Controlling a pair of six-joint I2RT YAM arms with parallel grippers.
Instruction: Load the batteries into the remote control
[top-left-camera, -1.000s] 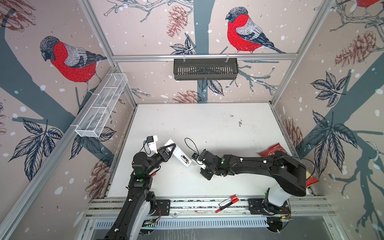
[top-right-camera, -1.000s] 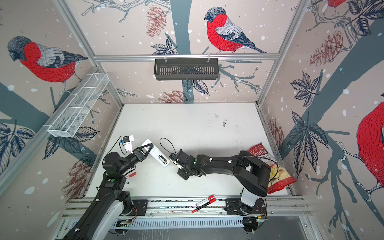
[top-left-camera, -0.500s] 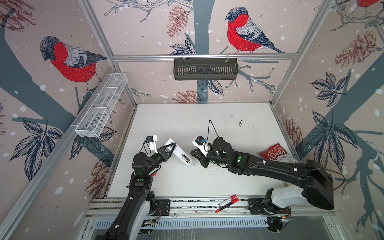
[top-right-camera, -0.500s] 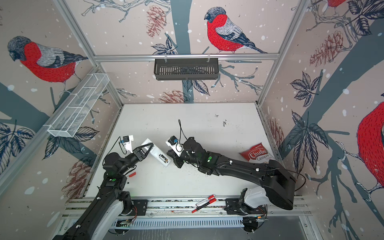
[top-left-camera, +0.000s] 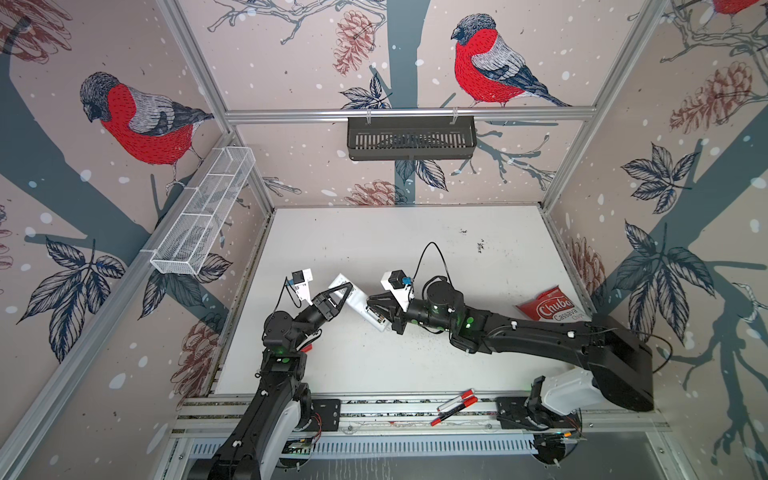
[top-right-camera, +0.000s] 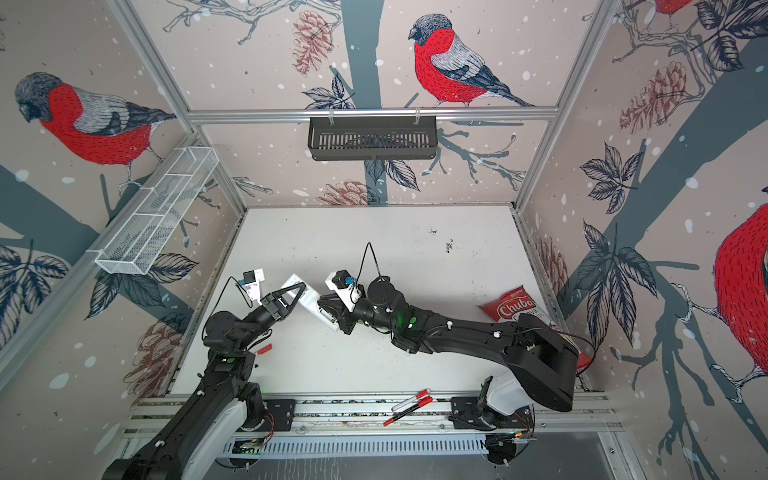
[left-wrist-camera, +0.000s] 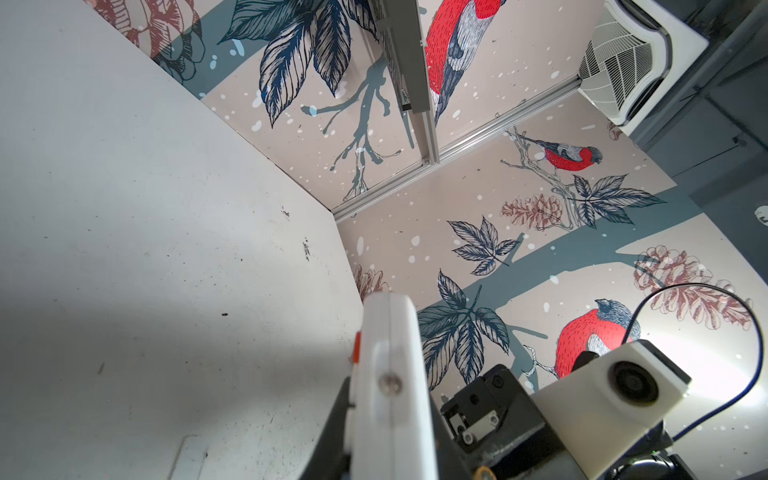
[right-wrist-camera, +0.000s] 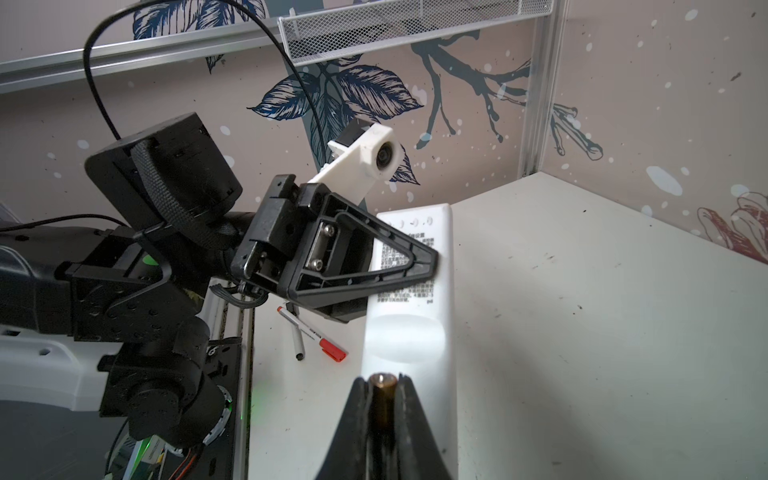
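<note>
Left gripper (top-left-camera: 345, 291) clamps the remote (top-left-camera: 363, 307) across its thickness near the far end, at the table's left-middle, printed back facing the right arm. Right gripper (right-wrist-camera: 382, 385), almost closed, pinches a battery (right-wrist-camera: 382, 380) lengthwise between its jaws, copper end forward, just beside the remote's near end. To seat it well, the right arm should line the battery up with the remote's long axis, match polarity, press one end against the contact and then tip the other down, while the left grip holds firm. A second battery shows in the remote's compartment. Since a second ago, the right gripper has risen from the table to the remote. The left gripper and remote have stayed put.
</note>
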